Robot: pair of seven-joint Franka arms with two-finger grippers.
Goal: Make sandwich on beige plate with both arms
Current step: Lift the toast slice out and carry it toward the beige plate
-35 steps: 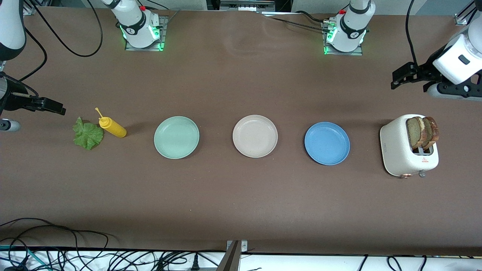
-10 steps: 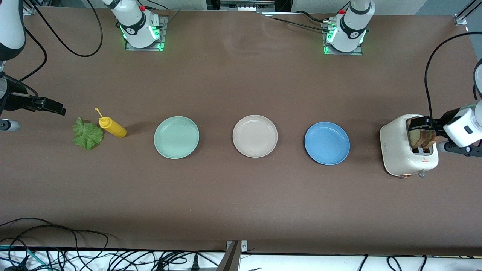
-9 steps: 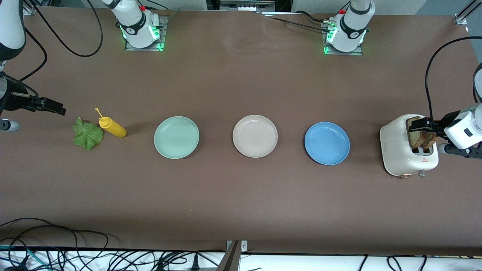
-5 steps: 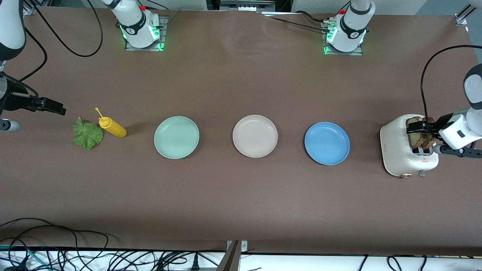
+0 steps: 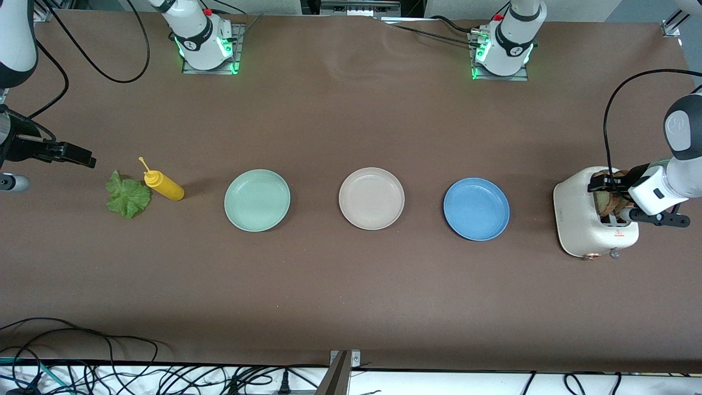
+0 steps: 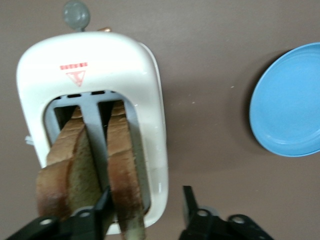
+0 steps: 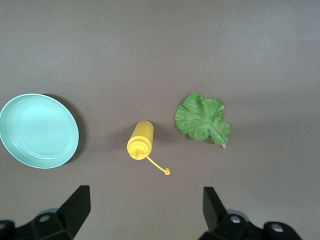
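Bread slices (image 6: 95, 165) stand upright in the two slots of the toaster (image 5: 595, 219) at the left arm's end of the desk. The left gripper (image 6: 145, 210) is down at their tops: in the left wrist view one finger sits in the gap between the slices and the other outside the toaster's wall, so the jaws straddle one slice (image 6: 122, 170), part-way in. They are closing but have not bitten yet. Judged step: taking the first slice for the beige plate (image 5: 371, 198).

To do it well: pinch on the crust top, confirm the grip before lifting, then pull straight up along the slot so the slice does not drag on the neighbour or tip the toaster.

The beige plate sits mid-desk, bare, between the mint-green plate (image 5: 256, 199) and the blue plate (image 5: 476, 208).

The right gripper (image 5: 77, 155) waits over the desk at the right arm's end, jaws wide and empty. The lettuce leaf (image 7: 202, 120) lies just beside the yellow squeeze bottle (image 7: 141, 140), untouched.
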